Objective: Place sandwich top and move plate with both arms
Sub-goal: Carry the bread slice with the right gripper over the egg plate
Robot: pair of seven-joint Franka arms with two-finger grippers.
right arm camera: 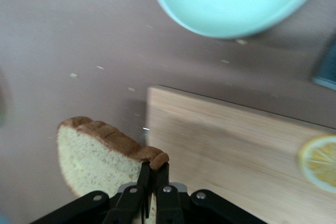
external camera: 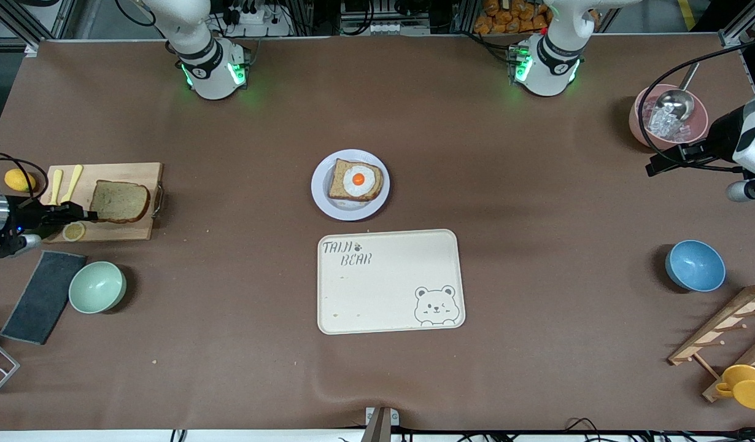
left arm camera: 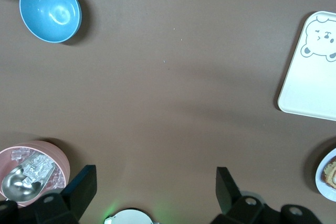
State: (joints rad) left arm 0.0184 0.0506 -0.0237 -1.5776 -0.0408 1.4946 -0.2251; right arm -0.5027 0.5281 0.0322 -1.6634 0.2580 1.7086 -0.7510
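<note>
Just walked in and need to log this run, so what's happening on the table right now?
The right pincer has shut on the crust edge of the plain bread slice over the wooden cutting board at the right arm's end of the table. The bread slice with a fried egg sits on the small round plate mid-table, with the bear tray nearer the front camera. The left pincer waits open over bare table beside the pink bowl.

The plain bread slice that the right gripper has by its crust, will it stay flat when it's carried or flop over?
The sandwich top will probably stay roughly flat, though the right gripper is shut on one crust edge only, so most of the slice hangs unsupported. Its crumb looks soft and porous, so it is likely light but could tear at the pinch. The darker crust may give the firmest hold.
</note>
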